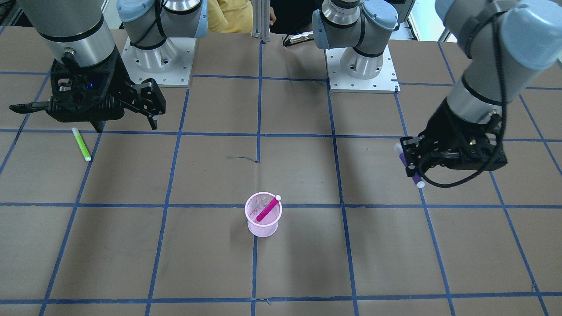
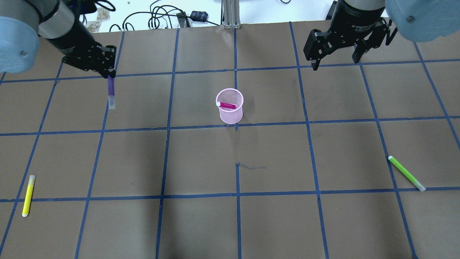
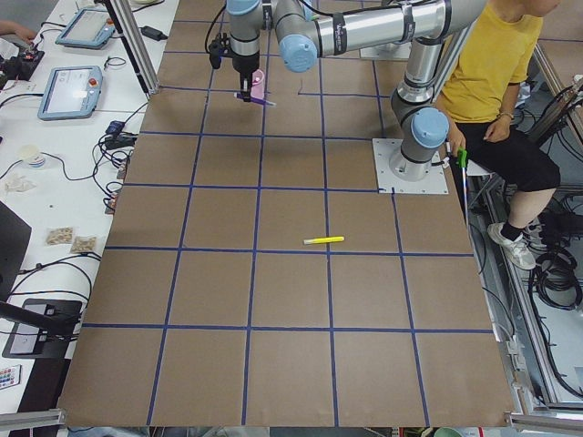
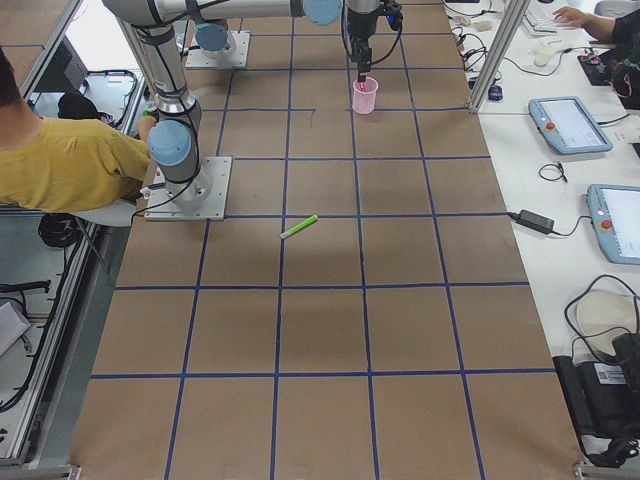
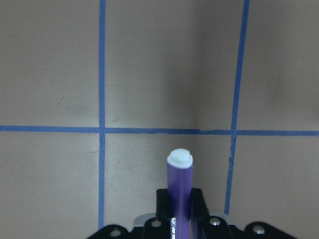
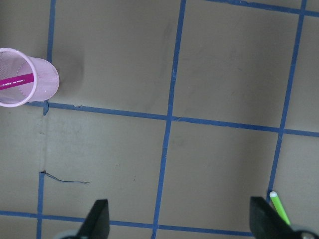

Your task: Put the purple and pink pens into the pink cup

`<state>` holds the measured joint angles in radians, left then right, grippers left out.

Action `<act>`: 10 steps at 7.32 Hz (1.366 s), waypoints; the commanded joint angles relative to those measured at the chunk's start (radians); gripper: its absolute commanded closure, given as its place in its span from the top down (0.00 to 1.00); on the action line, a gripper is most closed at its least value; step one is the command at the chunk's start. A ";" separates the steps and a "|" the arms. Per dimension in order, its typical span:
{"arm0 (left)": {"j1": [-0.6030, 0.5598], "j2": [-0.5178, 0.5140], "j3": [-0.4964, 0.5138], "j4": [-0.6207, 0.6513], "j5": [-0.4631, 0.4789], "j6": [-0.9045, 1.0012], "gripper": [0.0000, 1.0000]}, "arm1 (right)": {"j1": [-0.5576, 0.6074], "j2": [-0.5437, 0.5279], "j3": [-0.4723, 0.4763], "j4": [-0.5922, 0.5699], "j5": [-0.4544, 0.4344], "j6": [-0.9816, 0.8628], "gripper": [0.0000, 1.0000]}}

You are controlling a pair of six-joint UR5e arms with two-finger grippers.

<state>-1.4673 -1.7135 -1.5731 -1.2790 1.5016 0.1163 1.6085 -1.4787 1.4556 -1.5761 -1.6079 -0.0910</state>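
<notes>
The left hand [image 2: 110,75] clamps the slim purple plastic pen [image 2: 111,92], held roughly level; the pink mesh cup [image 2: 230,114] stands well to its right. The right hand [image 2: 336,61] gapes empty.

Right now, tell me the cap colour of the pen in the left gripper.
White cap on the purple pen; left wrist view shows it best.

Four pens: purple pen [image 2: 111,90], pink pen [image 2: 227,105], green pen [image 2: 406,173], yellow pen [image 2: 28,196]; one pink cup [image 2: 230,116]
</notes>
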 commanded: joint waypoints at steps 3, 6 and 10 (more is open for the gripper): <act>-0.264 -0.058 -0.124 0.570 -0.061 -0.306 0.00 | 0.001 0.002 0.002 -0.002 0.000 0.004 1.00; -0.341 -0.119 -0.215 0.837 -0.055 -0.464 0.00 | 0.001 0.003 0.002 -0.007 0.000 -0.003 1.00; -0.370 -0.263 -0.232 1.062 -0.052 -0.514 0.00 | -0.001 0.003 0.000 -0.010 -0.001 -0.006 1.00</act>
<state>-1.8270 -1.9321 -1.8033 -0.2732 1.4482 -0.3900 1.6077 -1.4757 1.4564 -1.5860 -1.6091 -0.0961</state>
